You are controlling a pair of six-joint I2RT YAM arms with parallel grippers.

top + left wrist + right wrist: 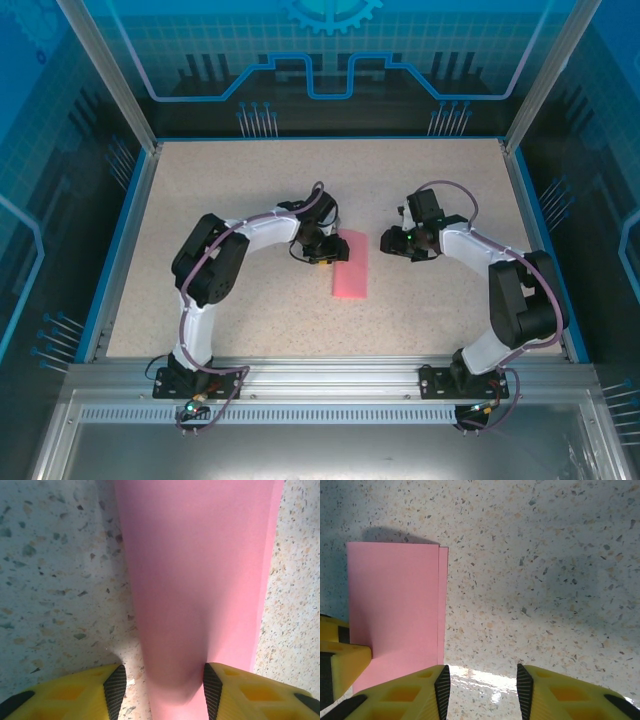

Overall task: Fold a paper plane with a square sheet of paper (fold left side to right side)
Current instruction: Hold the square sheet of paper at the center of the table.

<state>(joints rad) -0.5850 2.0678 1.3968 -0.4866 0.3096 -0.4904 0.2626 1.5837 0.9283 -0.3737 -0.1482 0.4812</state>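
Pink sheet of paper (pixel 351 268) folded into a narrow strip, sitting mid-table between the two grippers

From the near side: the strip's near end lies free on the speckled table (pixel 250 190), and its far end reaches up to the left gripper (pixel 322 252). There the jaws are spread with the paper running between the yellow fingers (pixel 240 690), brushing the right-hand pad. The right gripper (pixel 392 241) is just beside the strip over bare table, jaws apart with nothing between them. Top layer sits slightly short of the bottom one along the right edge.
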